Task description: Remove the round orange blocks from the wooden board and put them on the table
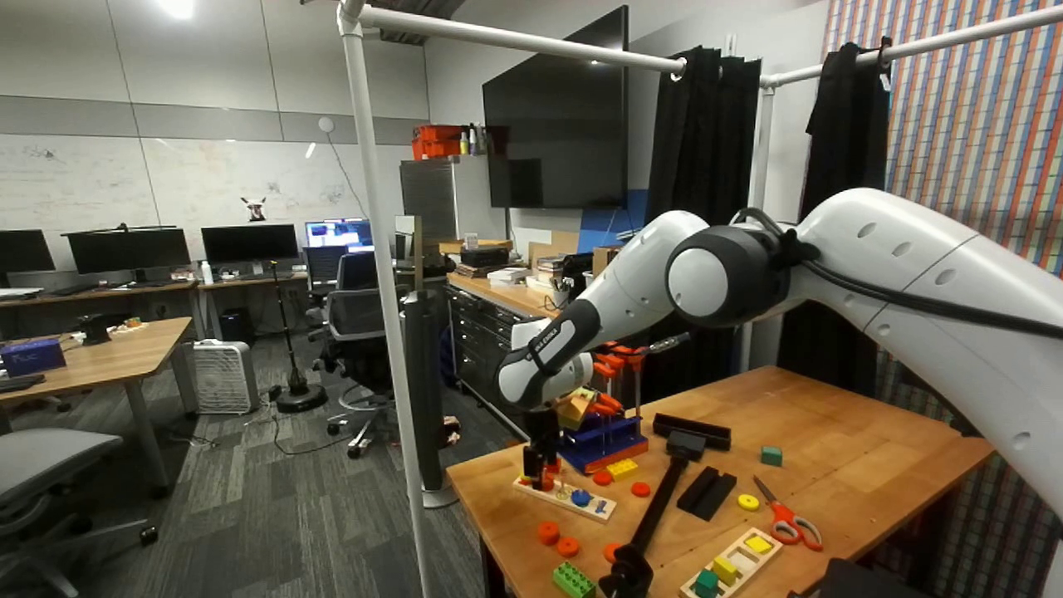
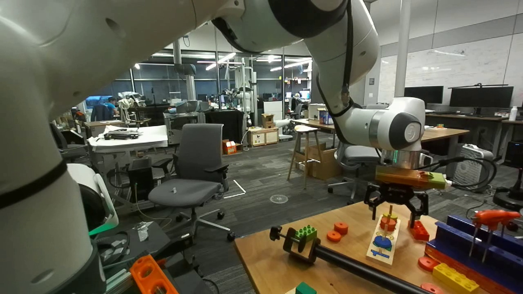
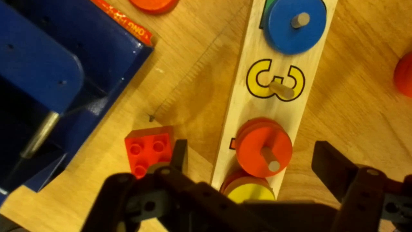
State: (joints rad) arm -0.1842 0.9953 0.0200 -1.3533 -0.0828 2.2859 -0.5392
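Observation:
The wooden board [image 3: 238, 96] lies on the table [image 1: 839, 432]. A stack of round orange blocks [image 3: 262, 148] sits on its peg, seemingly two deep. They also show in an exterior view [image 2: 387, 223]. Several loose orange blocks lie on the table, such as one beside the board [image 1: 548, 533] and another near the blue rack [image 2: 427, 263]. My gripper [image 3: 251, 146] is open and empty, pointing down over the board. Its fingers are on either side of the orange stack, apart from it. The board's yellow-topped stack [image 3: 251, 192] is partly hidden by the gripper.
A blue disc [image 3: 295, 25] sits on the board beyond a bare peg. A red brick [image 3: 149, 151] lies close by the left finger. A blue tool rack [image 1: 602, 440], yellow brick [image 1: 621, 470], black bar clamp [image 1: 660, 507], scissors [image 1: 793, 527] and another wooden board [image 1: 742, 565] surround the area.

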